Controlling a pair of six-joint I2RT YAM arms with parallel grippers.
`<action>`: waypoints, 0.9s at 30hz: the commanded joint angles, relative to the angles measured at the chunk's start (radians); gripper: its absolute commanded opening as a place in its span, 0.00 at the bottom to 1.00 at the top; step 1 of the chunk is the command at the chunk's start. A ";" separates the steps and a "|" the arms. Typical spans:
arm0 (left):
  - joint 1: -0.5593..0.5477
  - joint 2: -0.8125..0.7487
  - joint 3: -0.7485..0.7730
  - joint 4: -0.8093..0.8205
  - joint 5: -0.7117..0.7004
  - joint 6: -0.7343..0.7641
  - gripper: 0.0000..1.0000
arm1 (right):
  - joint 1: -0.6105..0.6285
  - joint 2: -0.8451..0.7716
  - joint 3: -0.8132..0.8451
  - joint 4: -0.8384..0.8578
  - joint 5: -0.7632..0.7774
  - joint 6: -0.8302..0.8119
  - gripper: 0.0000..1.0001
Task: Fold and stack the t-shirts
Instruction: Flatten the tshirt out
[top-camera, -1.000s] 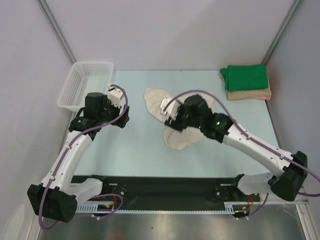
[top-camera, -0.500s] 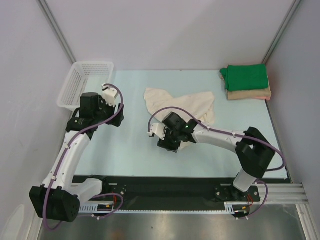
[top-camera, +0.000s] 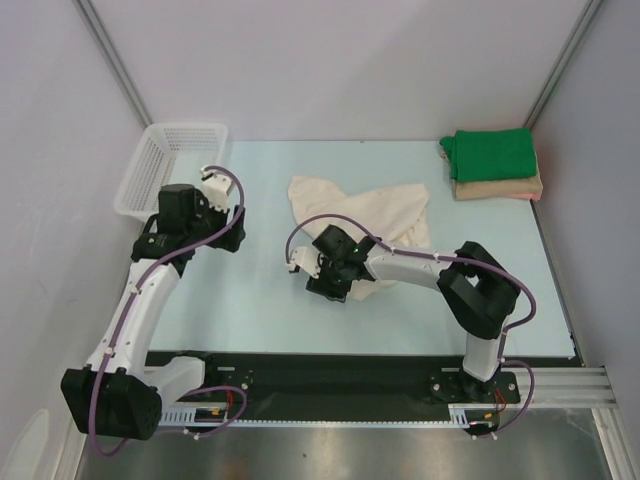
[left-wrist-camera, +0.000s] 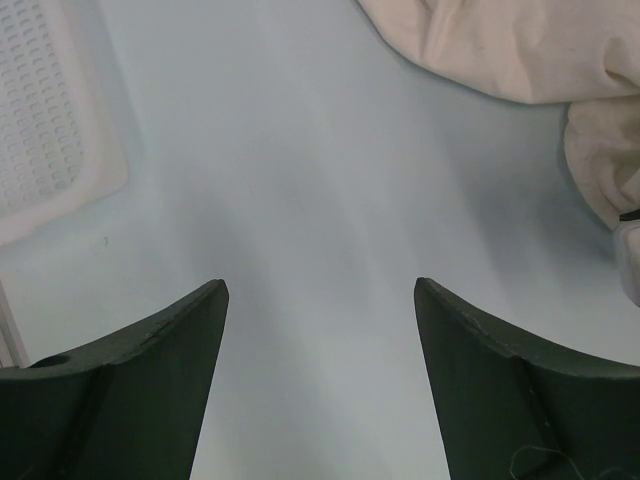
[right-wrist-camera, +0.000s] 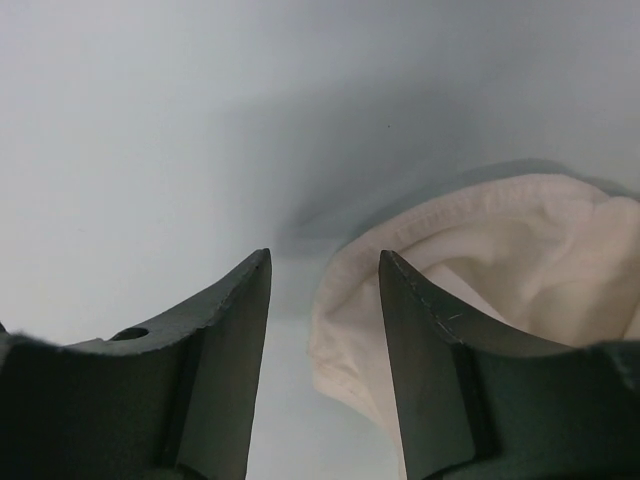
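The cream-white t-shirt (top-camera: 385, 215) lies crumpled at mid-table. It also shows in the left wrist view (left-wrist-camera: 500, 50) and the right wrist view (right-wrist-camera: 500, 260). My right gripper (top-camera: 322, 285) is low at the shirt's near-left edge. It is open (right-wrist-camera: 325, 270), with a rolled hem lying between the jaws close to the right finger, not pinched. My left gripper (top-camera: 228, 232) is open and empty (left-wrist-camera: 320, 300) above bare table left of the shirt. The bright green t-shirt (top-camera: 490, 153) lies folded on the folded peach-tan t-shirt (top-camera: 500, 187) at the back right.
A white lattice basket (top-camera: 165, 160) stands at the back left, its corner visible in the left wrist view (left-wrist-camera: 40, 120). Grey walls close in the table on three sides. A black rail runs along the near edge.
My right gripper has moved left and nearer, from above the cream shirt down to its near-left edge. My left arm has shifted slightly left.
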 joint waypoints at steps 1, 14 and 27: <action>0.009 0.015 0.045 0.020 0.022 -0.008 0.81 | 0.002 0.008 0.007 0.036 0.028 -0.005 0.52; 0.009 0.023 0.048 0.004 0.027 -0.002 0.81 | -0.071 0.102 0.003 0.068 0.070 -0.076 0.45; 0.009 0.020 0.050 0.030 0.021 0.024 0.80 | 0.006 -0.125 0.213 -0.025 0.217 -0.257 0.00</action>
